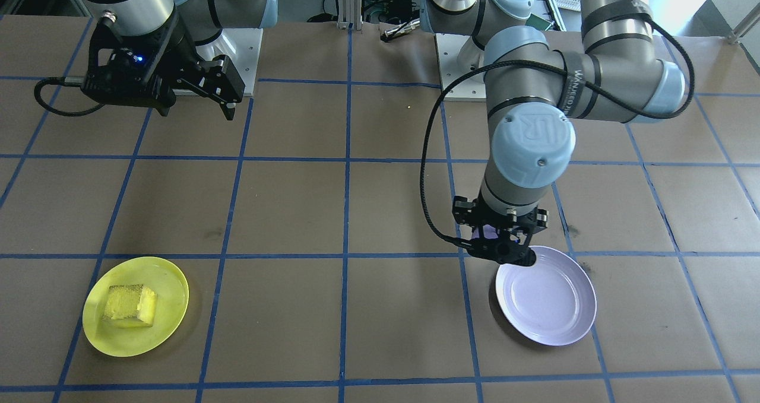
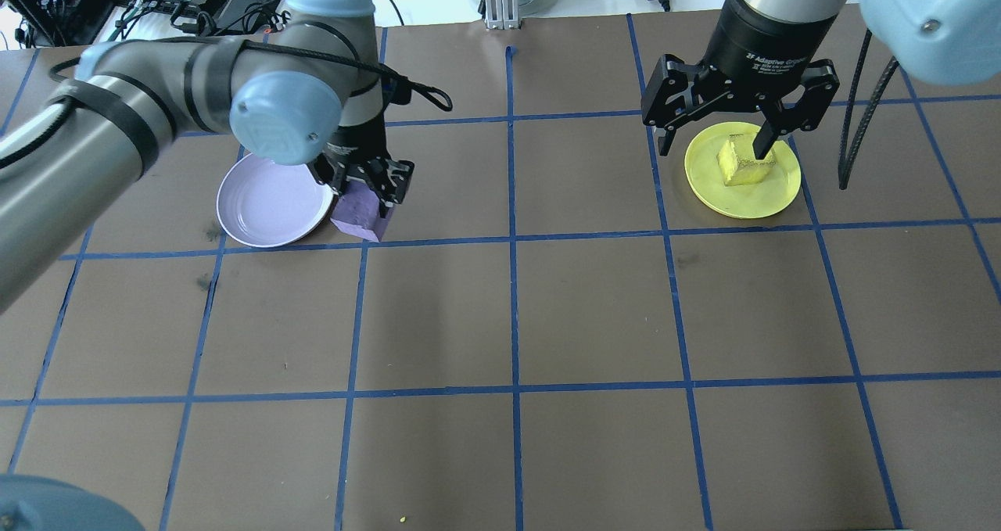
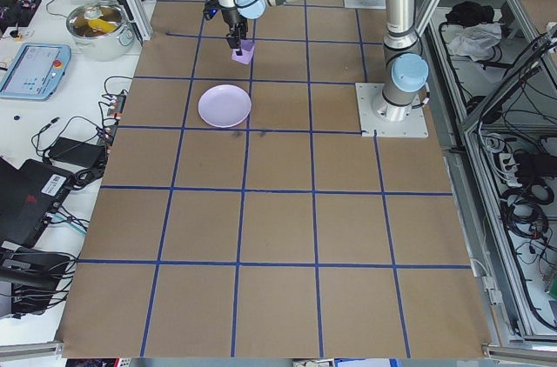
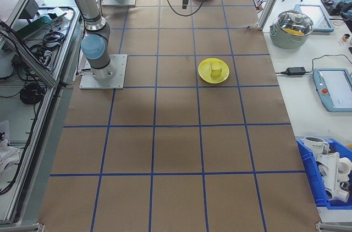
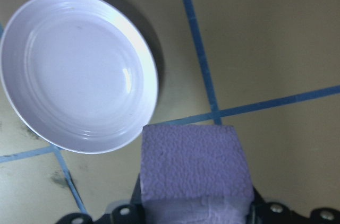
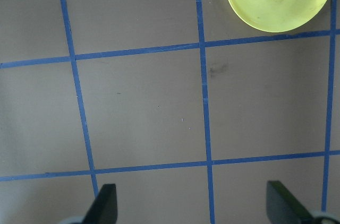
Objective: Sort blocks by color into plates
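On the near side of the table [image 1: 380, 213], by the operators' edge, sit the two plates, well apart. The yellow plate [image 1: 135, 306] has the yellow block [image 1: 130, 303] resting in it, a rough foam cube lying a little off the middle of the dish.

The lavender plate [image 1: 546, 296] holds nothing. Just beside its rim, on the side toward the table's middle, hangs the left pincer [image 2: 361, 195], pointing down at a slight tilt and pinching the purple block [image 2: 360, 217]. From the left wrist camera the block [image 5: 194, 173] fills the lower frame between the fingers, with the lavender plate [image 5: 77, 70] off to one side, so the block is next to the plate and not over it. It hangs well above the brown paper. A black cable loops down the left arm to the wrist.

Farther back, the right pincer [image 2: 715, 144] is held high with its fingers [image 6: 103, 205] spread wide and nothing between them. Its wrist camera looks down on blue tape lines [image 6: 204, 102] and catches the yellow plate [image 6: 276, 1] at the frame's top corner.
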Motion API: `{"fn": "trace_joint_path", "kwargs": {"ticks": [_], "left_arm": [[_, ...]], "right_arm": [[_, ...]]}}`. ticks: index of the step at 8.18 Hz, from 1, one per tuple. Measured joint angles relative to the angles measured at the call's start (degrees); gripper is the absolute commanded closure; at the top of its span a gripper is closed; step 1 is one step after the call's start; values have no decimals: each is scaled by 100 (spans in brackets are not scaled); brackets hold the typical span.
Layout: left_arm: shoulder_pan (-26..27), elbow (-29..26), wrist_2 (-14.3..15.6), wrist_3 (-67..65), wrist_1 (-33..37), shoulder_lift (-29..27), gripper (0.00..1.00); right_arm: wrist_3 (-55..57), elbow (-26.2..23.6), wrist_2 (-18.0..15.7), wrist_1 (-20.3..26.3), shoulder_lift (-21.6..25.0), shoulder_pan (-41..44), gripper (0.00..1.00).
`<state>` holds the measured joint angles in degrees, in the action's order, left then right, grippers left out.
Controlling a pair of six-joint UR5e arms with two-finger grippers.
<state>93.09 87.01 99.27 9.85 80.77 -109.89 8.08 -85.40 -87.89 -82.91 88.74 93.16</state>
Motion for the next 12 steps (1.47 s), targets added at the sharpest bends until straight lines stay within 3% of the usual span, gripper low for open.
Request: {"fn": "trace_joint_path", "kwargs": {"ticks": [3,5,6,7,8,9,12], "left_arm": [[-752,-154,44,757,-371,-186,100],[-1032,-157,-84,1092,-620,-385,100],[-1118,-155,-146,1153,-665,-511,95],[-1164,-153,-173,1178,-675,-619,67],[-1184,-154,-187,1186,-678,-704,28],[-1187,-155,-198,1177,-685,-761,0],[-1195,-153,-316,1143,-701,-798,0]], "right_arm": [[4,-3,0,-1,8,0,0],[8,-3,0,-5,10,0,0],[9,-3,0,-5,12,0,0],[9,-3,0,-8,12,0,0],[9,-3,4,-22,12,0,0],[9,-3,6,-32,12,0,0],[9,-3,3,-41,12,0,0]]}}
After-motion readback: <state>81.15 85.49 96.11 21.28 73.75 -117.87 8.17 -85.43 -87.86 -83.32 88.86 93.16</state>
